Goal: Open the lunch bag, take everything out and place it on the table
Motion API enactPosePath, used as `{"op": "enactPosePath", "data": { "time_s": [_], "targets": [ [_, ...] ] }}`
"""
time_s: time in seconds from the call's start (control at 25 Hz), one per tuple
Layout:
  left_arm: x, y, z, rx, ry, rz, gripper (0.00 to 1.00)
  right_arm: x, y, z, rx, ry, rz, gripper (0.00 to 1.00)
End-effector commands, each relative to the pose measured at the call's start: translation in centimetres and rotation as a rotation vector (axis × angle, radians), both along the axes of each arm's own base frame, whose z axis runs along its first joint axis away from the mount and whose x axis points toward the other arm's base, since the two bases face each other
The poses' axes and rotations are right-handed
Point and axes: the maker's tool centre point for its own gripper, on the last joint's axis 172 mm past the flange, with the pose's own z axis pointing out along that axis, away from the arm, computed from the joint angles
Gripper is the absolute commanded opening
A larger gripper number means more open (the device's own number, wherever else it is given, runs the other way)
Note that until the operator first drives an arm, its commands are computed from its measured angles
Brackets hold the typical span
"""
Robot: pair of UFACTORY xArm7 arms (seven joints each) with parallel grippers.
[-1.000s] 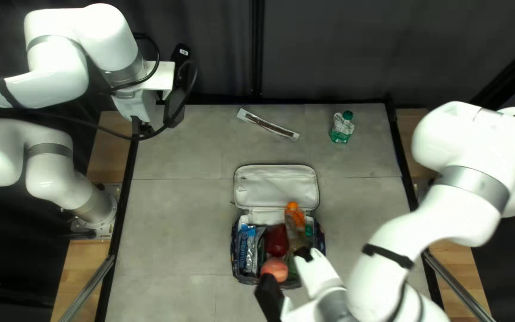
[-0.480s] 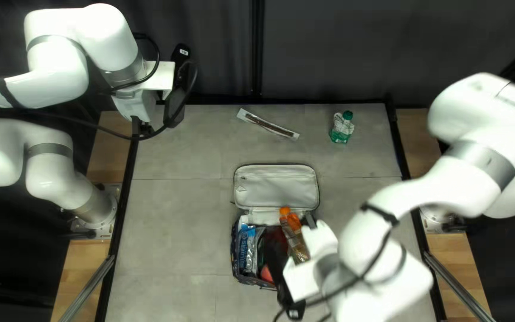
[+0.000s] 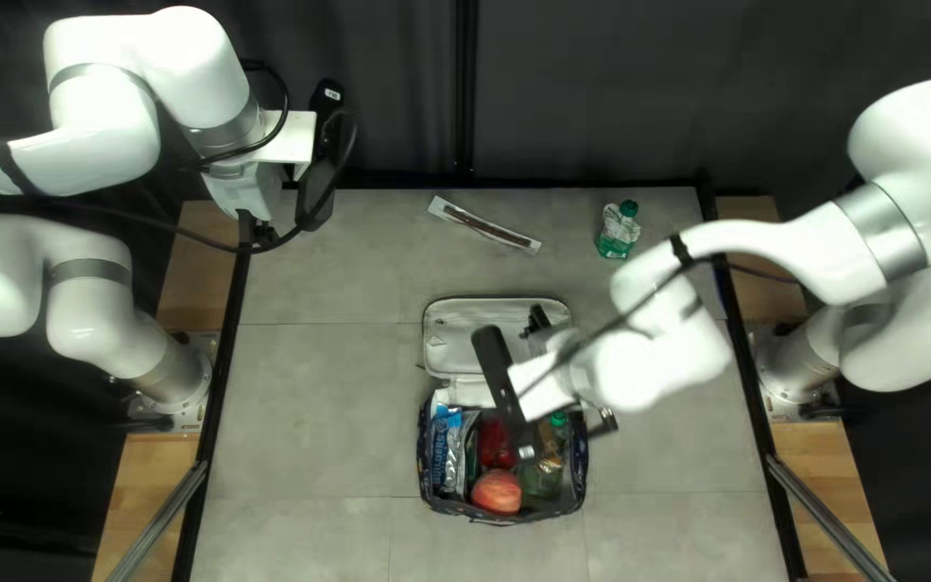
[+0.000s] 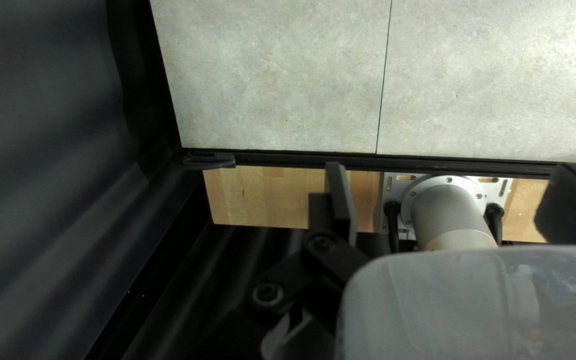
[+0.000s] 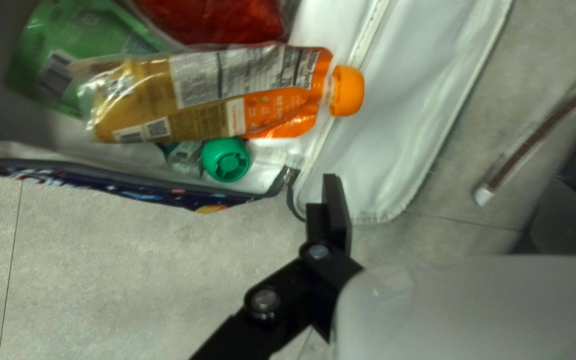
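Note:
The lunch bag (image 3: 433, 477) lies open in the middle of the table, its white lid (image 3: 453, 331) flat beyond it. Inside are a blue packet (image 3: 447, 449), a red item (image 3: 496, 443), an apple (image 3: 496, 491) and a green packet (image 3: 541, 478). An orange-capped pouch (image 5: 218, 107) lies across the bag's far rim, its cap on the lid (image 5: 408, 100); a green cap (image 5: 226, 160) sits under it. My right gripper (image 3: 511, 325) hovers open over the lid, one finger (image 5: 335, 205) just beside the bag's corner, holding nothing. My left gripper (image 3: 316, 178) hangs open and empty at the far left.
A long stick snack (image 3: 486, 224) in clear wrap and a green-capped pouch (image 3: 617, 230) lie on the table's far part. The left wrist view shows the table's black edge rail (image 4: 368, 160) and my left arm's base (image 4: 445, 215) below.
My right arm swung from the table's near edge across the bag to above the lid. The orange-capped pouch, earlier sticking up from the bag, now lies lower. The left arm stayed still.

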Motion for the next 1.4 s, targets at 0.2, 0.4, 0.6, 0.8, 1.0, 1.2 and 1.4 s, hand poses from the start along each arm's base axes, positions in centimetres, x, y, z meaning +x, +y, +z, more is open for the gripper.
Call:
{"op": "enactPosePath", "data": {
  "time_s": [0.2,0.4,0.6,0.8,1.0,1.2,1.4],
  "targets": [
    [0.0,0.0,0.0,0.0,0.0,0.0,1.0,0.9,0.0,-2.9,0.105,0.029,-0.025,1.0],
    [0.0,0.0,0.0,0.0,0.0,0.0,1.0,1.2,0.3,-4.1,0.138,0.052,-0.028,1.0],
    [0.0,0.0,0.0,0.0,0.0,0.0,1.0,1.3,0.2,-4.9,0.159,0.073,-0.026,0.95],
    [0.0,0.0,0.0,0.0,0.0,0.0,1.0,1.2,0.2,-4.9,0.158,0.078,-0.027,0.0],
    [0.0,0.0,0.0,0.0,0.0,0.0,1.0,1.2,0.2,-4.9,0.158,0.078,-0.027,0.0],
    [0.0,0.0,0.0,0.0,0.0,0.0,1.0,0.9,0.7,-4.9,0.141,0.085,-0.014,0.0],
    [0.0,0.0,0.0,0.0,0.0,0.0,1.0,0.7,1.6,-2.2,0.1,0.099,-0.004,0.0]
  ]
}}
